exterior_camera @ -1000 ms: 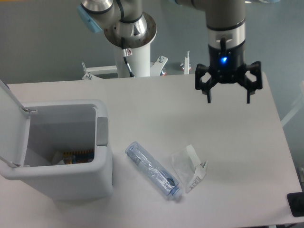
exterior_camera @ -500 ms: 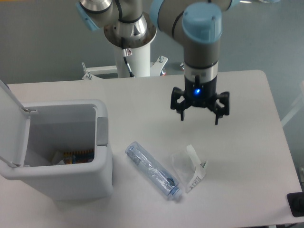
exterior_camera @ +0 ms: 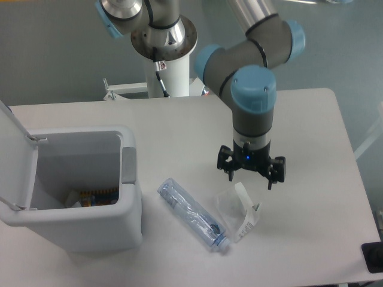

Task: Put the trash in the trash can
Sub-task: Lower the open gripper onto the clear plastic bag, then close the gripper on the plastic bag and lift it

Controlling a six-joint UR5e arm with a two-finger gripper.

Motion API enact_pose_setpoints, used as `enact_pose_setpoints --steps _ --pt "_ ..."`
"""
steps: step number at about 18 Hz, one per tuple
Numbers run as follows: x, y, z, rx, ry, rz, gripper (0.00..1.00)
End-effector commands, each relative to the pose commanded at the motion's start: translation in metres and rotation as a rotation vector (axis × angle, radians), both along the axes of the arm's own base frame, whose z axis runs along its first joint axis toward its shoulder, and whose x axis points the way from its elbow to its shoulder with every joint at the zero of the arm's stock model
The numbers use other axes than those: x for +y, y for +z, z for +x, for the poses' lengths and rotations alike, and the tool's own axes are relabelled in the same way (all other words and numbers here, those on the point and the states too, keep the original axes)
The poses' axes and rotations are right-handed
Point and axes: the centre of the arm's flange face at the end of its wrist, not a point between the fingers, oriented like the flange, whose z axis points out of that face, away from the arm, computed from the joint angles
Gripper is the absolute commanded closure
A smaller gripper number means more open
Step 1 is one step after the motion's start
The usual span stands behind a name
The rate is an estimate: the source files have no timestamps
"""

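The hand point(exterior_camera: 251, 177) hangs well above the crumpled clear wrapper point(exterior_camera: 238, 210), its two black fingers point(exterior_camera: 229, 170) spread wide apart and pointing down, with nothing between them. The wrapper lies on the white worktop point(exterior_camera: 311, 149) with its white tag turned toward the near edge. Just left of it lies the crushed clear bottle point(exterior_camera: 192, 214), set at a slant, its blue-white label near the lower end, which almost touches the wrapper. Further left stands the trash can point(exterior_camera: 72, 185), pale grey-white, its lid swung open and standing up at the left side, a grey pad on the right rim. Inside at the bottom some colourful litter point(exterior_camera: 96, 197) with orange stripes is visible.
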Motion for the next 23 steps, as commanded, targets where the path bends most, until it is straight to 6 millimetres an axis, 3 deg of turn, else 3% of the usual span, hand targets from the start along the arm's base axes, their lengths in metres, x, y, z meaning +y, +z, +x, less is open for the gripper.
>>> enact_pose_setpoints --steps 5,11,12,13,18,20,23 --pt "-0.008 -0.047 0.004 -0.031 0.06 -0.079 0.0" --pt "-0.009 -0.067 0.017 -0.058 0.05 -0.1 0.0" --pt "-0.009 -0.067 0.015 -0.054 0.053 -0.1 0.05" --pt "-0.01 -0.068 0.016 -0.053 0.055 -0.105 0.3" --pt "-0.008 -0.066 0.017 -0.032 0.057 -0.125 0.87" --pt "-0.009 -0.063 0.017 -0.027 0.056 -0.123 0.99" --pt "-0.006 -0.053 0.012 -0.009 0.055 -0.11 1.0"
